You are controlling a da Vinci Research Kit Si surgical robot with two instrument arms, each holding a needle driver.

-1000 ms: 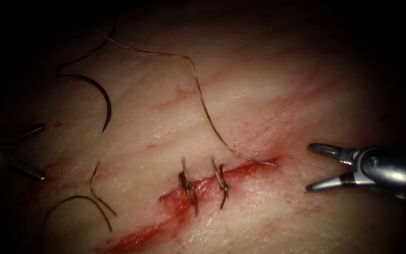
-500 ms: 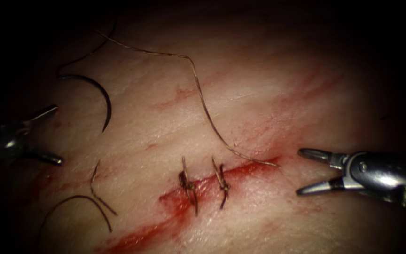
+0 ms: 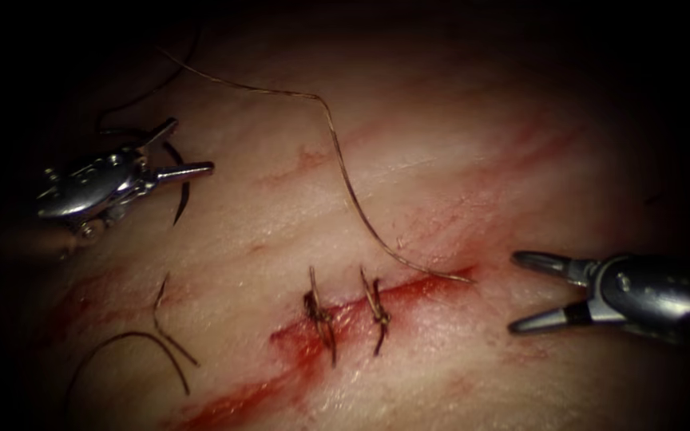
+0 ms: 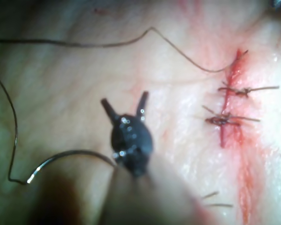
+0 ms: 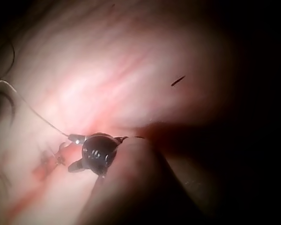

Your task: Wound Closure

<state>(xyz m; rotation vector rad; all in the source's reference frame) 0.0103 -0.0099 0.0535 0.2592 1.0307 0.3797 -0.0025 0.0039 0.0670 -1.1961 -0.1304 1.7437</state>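
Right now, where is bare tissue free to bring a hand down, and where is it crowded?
Bare tissue lies right of the long thread, above the cut and the open, empty right hand. Crowded: the far left, where the open, empty left hand hovers over the needle lying loose, with cut ends of thread below, and the two stitches.

Curled cut ends of thread (image 3: 133, 334) lie loose, with streaks of red fluid (image 3: 233, 403) nearby.
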